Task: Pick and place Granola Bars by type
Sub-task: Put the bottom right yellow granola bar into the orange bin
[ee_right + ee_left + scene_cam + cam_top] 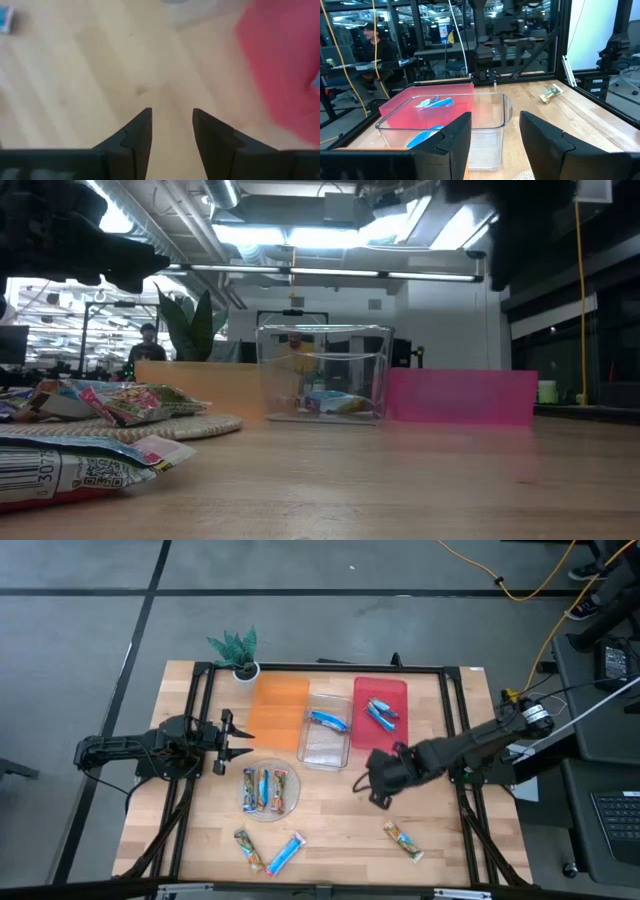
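Note:
Several wrapped granola bars lie about. A blue one (328, 721) sits in the clear box, and blue ones (381, 712) lie in the red tray. Mixed blue and tan bars (266, 790) rest flat on the round plate. On the wood near the front edge lie a tan bar (248, 848), a blue bar (286, 854) and another tan bar (403, 841). My left gripper (224, 741) hovers open left of the plate, pointing toward the trays (495, 135). My right gripper (364, 783) is open over bare wood below the red tray (171, 117).
An orange tray (277, 708), the clear box (327, 743) and the red tray (380, 725) stand side by side at the table's far half. A small potted plant (238, 652) stands at the far left corner. Black frame rails (455, 720) run along the table sides.

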